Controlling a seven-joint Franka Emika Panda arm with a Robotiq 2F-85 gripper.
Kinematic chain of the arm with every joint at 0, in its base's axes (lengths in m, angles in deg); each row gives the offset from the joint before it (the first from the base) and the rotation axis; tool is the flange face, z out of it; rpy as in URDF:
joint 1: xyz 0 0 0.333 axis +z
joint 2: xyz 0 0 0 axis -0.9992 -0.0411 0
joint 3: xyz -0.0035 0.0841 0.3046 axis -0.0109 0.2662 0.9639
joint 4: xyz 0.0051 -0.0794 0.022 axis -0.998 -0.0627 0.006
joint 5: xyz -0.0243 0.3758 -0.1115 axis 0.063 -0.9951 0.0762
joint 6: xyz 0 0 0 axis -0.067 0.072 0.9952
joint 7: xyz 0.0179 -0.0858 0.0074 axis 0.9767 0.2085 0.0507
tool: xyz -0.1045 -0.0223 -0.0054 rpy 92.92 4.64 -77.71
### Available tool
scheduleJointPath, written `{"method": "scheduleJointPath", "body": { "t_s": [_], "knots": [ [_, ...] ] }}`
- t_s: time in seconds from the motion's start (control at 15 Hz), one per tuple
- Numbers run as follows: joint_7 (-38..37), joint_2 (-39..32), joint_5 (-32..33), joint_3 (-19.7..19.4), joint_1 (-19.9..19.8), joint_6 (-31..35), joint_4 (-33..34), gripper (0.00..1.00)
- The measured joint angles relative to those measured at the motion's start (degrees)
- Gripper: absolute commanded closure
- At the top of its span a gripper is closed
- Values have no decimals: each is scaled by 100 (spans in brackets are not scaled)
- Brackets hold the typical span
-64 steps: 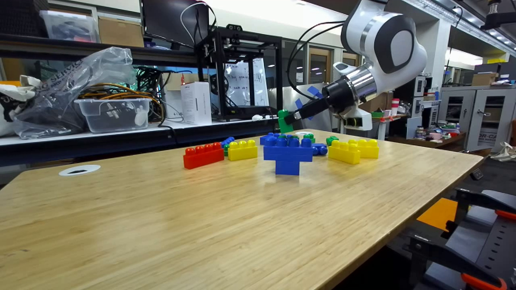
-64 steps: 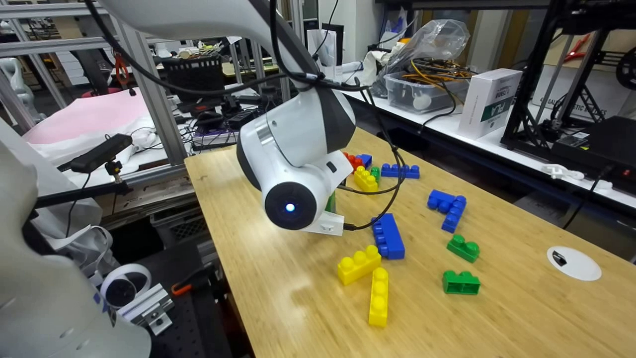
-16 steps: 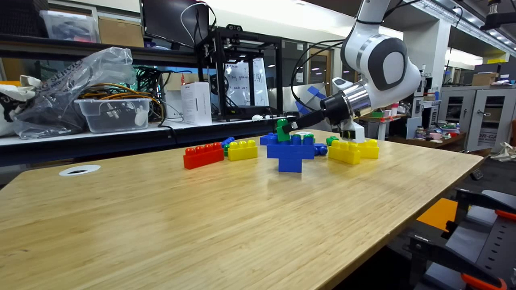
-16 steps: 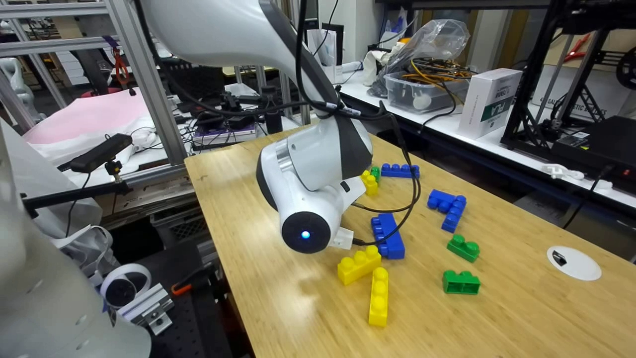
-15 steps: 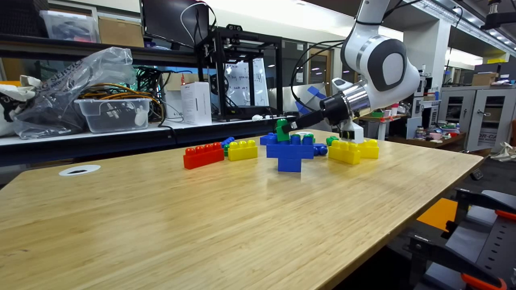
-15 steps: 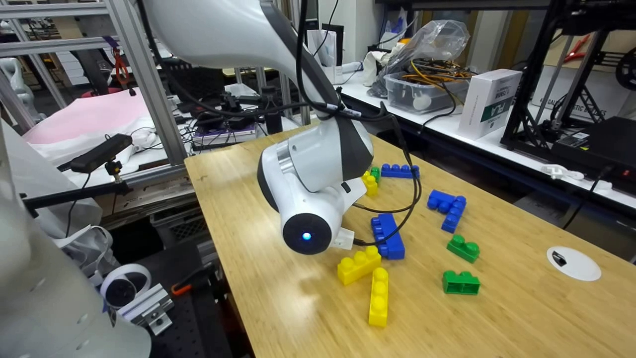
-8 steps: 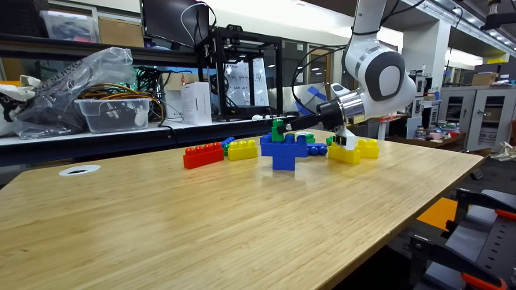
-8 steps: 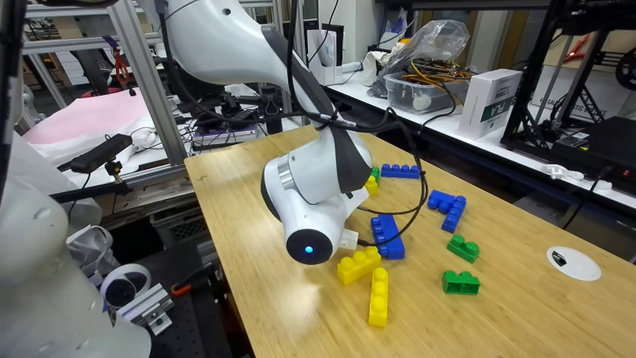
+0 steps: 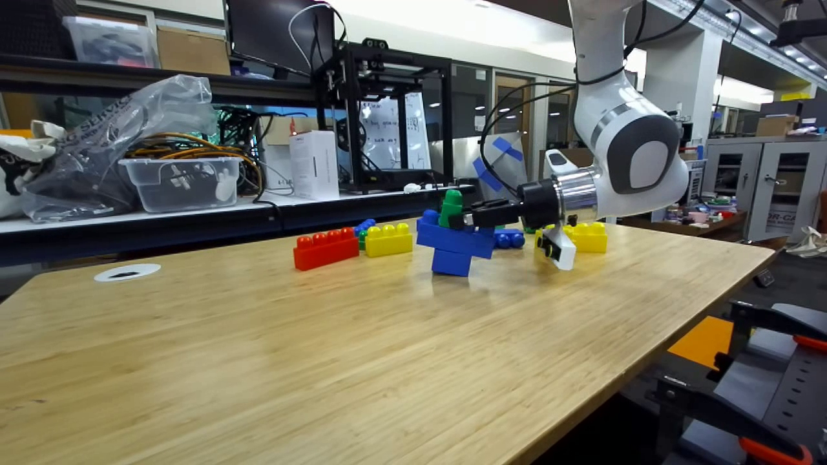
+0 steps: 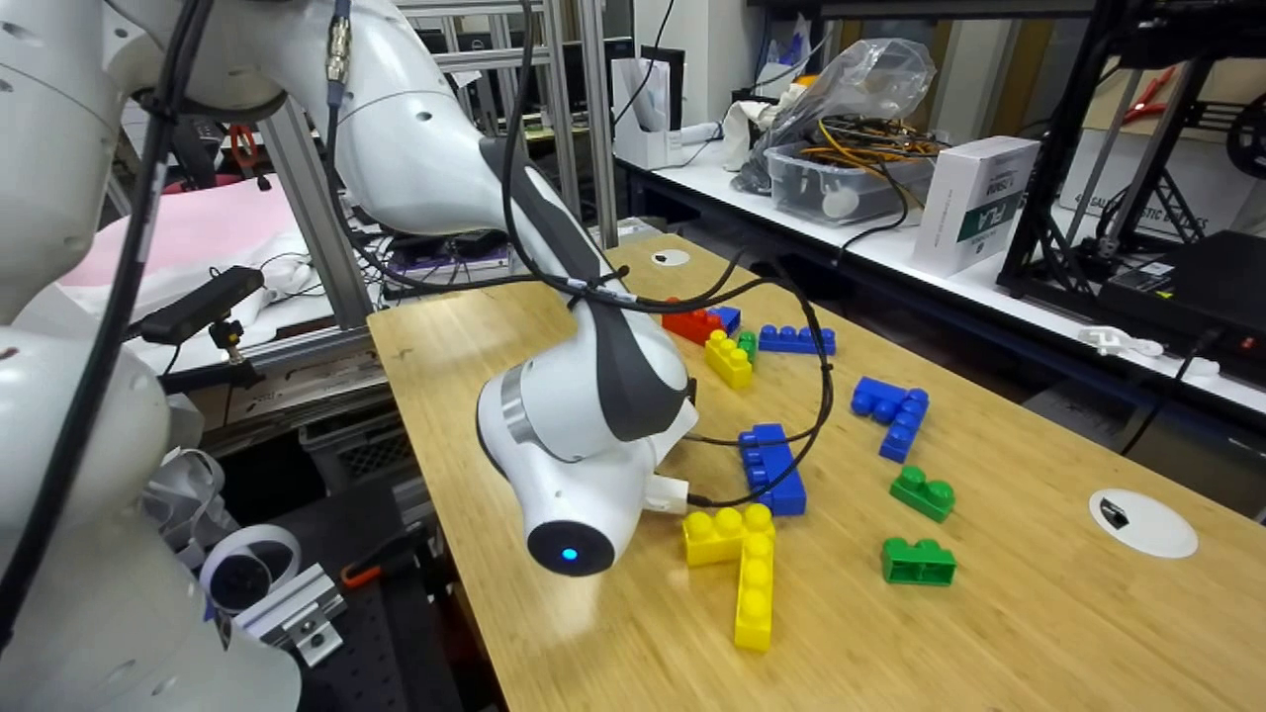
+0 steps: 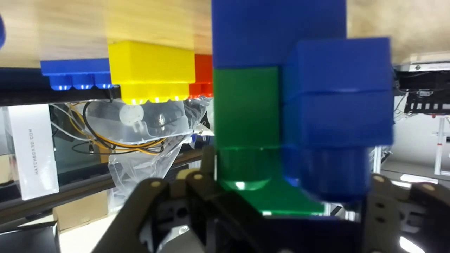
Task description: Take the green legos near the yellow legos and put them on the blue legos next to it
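Note:
The green legos (image 9: pixel 451 208) stand on top of the blue legos (image 9: pixel 453 244), a chunky stack now tilted on the table with its base partly lifted. My gripper (image 9: pixel 462 216) surrounds the green bricks from the side. In the wrist view, where the table appears on top, the green legos (image 11: pixel 248 109) and a blue brick (image 11: pixel 346 91) lie between widely spaced fingers; the right finger (image 11: pixel 381 200) is apart from the green. The yellow legos (image 10: pixel 754 591) sit near the wrist, their two bricks meeting at a corner. The arm hides gripper and stack in that exterior view.
A red brick row (image 9: pixel 327 249) and a shorter yellow row (image 9: pixel 389 241) stand beyond the stack. Loose blue bricks (image 10: pixel 893 415) and green bricks (image 10: pixel 918 563) lie towards the shelf side. A cable (image 10: pixel 826 386) loops above a blue brick (image 10: pixel 773 473).
The gripper came down with the wrist turning, and its jaws have parted somewhat. The blue stack went from upright to tilted, the green with it. One yellow brick was shifted against the other.

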Motion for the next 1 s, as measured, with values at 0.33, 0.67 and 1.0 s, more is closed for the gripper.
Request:
{"method": "scheduleJointPath", "body": {
  "t_s": [0.33, 0.67, 1.0],
  "knots": [
    [-2, -537, -247, -128, 480, -269, -297, 0],
    [-3, -659, -264, -218, 694, -278, -309, 0],
    [-27, -629, -180, -756, 1137, -283, -489, 0]
  ]
}}
